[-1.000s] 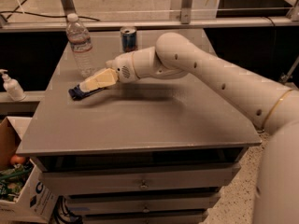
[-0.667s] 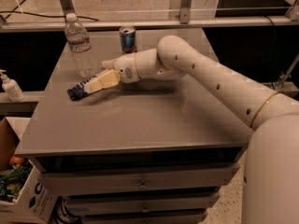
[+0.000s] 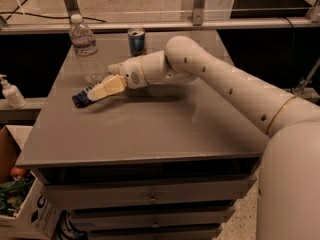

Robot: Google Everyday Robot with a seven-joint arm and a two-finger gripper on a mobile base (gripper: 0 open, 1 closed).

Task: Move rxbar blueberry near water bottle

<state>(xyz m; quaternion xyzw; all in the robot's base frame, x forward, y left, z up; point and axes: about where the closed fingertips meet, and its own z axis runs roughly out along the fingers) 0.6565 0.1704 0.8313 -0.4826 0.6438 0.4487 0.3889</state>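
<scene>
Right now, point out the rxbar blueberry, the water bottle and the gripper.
rxbar blueberry [image 3: 80, 99]: camera view, dark wrapper's exposed left end.
water bottle [image 3: 86, 46]: camera view, label band.
gripper [image 3: 94, 93]: camera view, its tip, at the bar near the bottle's base.

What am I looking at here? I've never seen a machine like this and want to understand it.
This is a white robot with one long arm, seen by a single camera looking down over a grey table. The arm reaches across from the right of the picture. Its gripper, low over the table's left side, has its fingers open over the rxbar blueberry, a dark blue snack bar. Just behind it stands the water bottle, and a drink can stands farther back.
</scene>
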